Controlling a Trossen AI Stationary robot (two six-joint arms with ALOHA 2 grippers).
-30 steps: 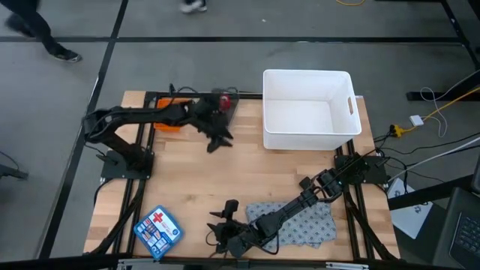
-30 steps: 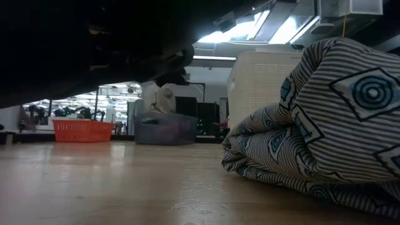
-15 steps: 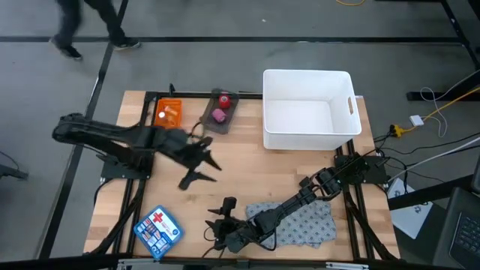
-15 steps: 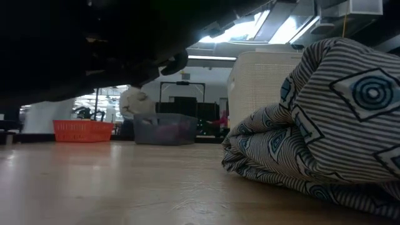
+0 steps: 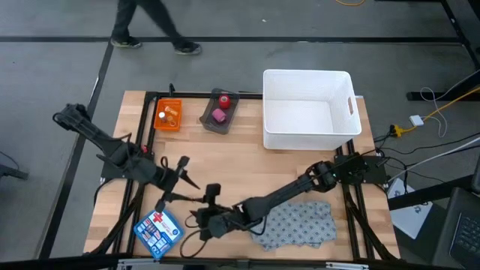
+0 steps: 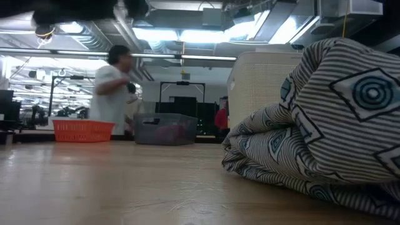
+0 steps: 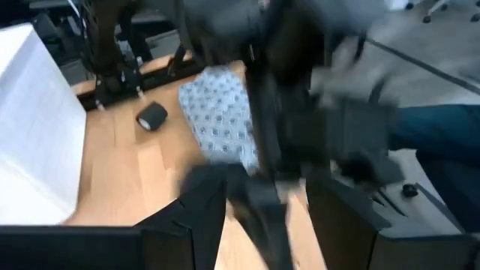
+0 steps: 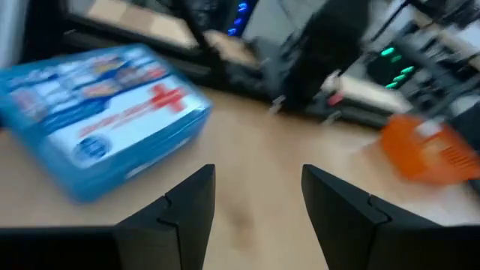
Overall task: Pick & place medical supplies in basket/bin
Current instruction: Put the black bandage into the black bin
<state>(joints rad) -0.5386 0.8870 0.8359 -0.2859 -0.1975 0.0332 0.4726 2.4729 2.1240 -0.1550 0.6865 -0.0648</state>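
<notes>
At the near edge of the wooden tabletop (image 5: 247, 172), toward the near left corner, lies the flat blue first-aid box w/ a red cross (image 5: 158, 229), and nothing grips it. Just beside it is the right gripper (image 5: 196, 217): its arm reaches across from the right side, well above the wood, fingers spread w/ only bare table between them in the right wrist view, so it holds nothing; it is rising, not going for the box. The left gripper (image 5: 174, 180) hangs close above it, also spread and empty. Both grippers crowd the same spot, so they could get in each other's way. The grey patterned cloth (image 5: 296, 225) lies crumpled along the near edge right of centre, partly under the right arm, which prob. must clear away before the cloth is taken. A small black roll-shaped block (image 7: 152, 115) lies near the cloth; it shows only in the left wrist view. At the far edge: a small orange basket w/ tiny vials (image 5: 167, 115), then a grey tray (image 5: 207, 120) holding the pink roll (image 5: 218, 116) and the red roll (image 5: 223, 100), all well apart from both grippers. The white plastic bin (image 5: 274, 132) at the far right corner appears empty, so no supply is placed yet. A person (image 5: 150, 22) walks on the floor beyond the table.
</notes>
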